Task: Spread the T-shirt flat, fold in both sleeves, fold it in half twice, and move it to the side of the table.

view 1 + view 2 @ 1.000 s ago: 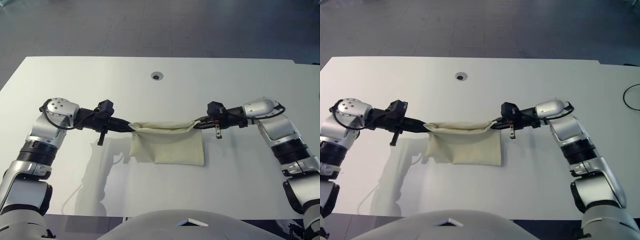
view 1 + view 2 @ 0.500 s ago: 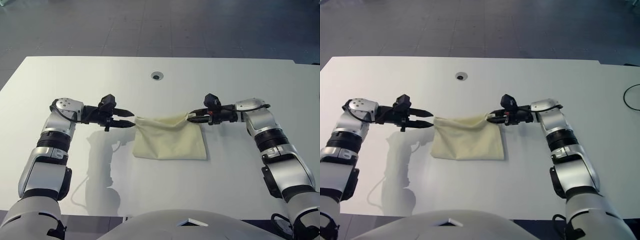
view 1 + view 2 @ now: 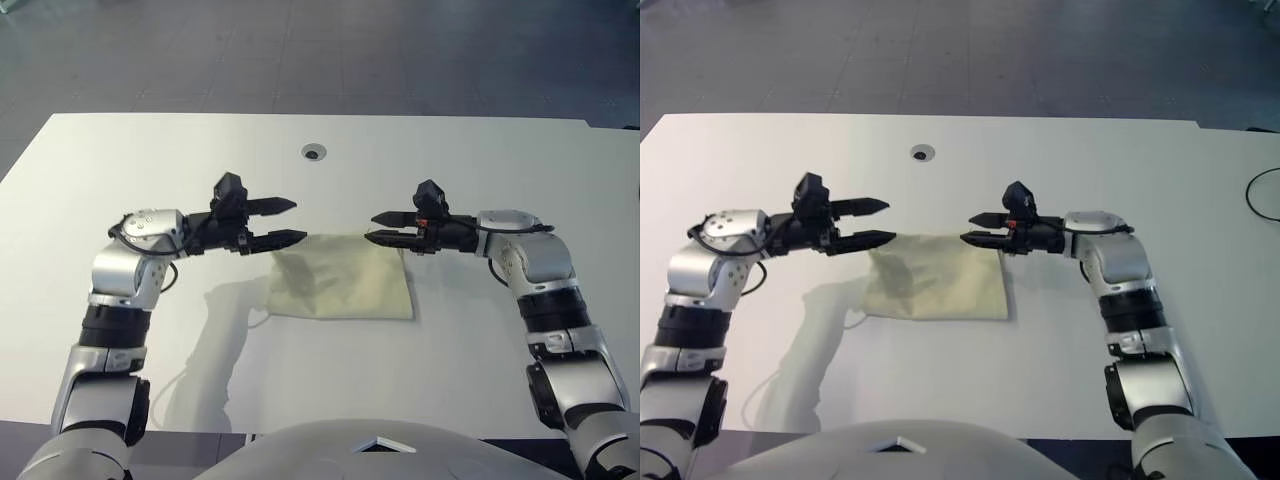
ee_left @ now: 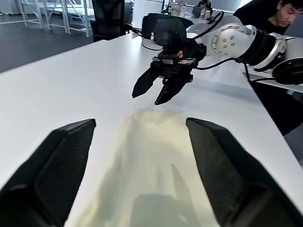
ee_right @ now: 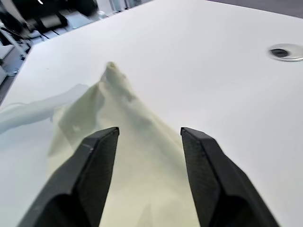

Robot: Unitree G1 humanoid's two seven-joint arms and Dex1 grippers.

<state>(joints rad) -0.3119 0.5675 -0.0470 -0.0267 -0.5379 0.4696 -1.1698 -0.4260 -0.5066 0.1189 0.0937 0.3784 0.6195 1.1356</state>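
The pale yellow T-shirt (image 3: pixel 342 279) lies folded into a small rectangle on the white table (image 3: pixel 320 180), near its middle. My left gripper (image 3: pixel 283 221) hovers open just above the shirt's far left corner, holding nothing. At the far right corner my right gripper (image 3: pixel 381 227) is open too, its fingers apart and free of cloth. In the left wrist view the shirt (image 4: pixel 147 175) stretches away between the black fingers (image 4: pixel 61 161), with the right gripper (image 4: pixel 150 93) beyond. The right wrist view has the cloth (image 5: pixel 118 142) under its fingers (image 5: pixel 94 161).
A round cable grommet (image 3: pixel 314 152) sits in the table towards the far edge. Bare tabletop lies on both sides of the shirt. A black cable loop (image 3: pixel 1262 195) rests at the table's right edge.
Both grippers have let go of the shirt's far corners and lifted slightly. The cloth has dropped flat onto the table. The left arm swung inward above the corner.
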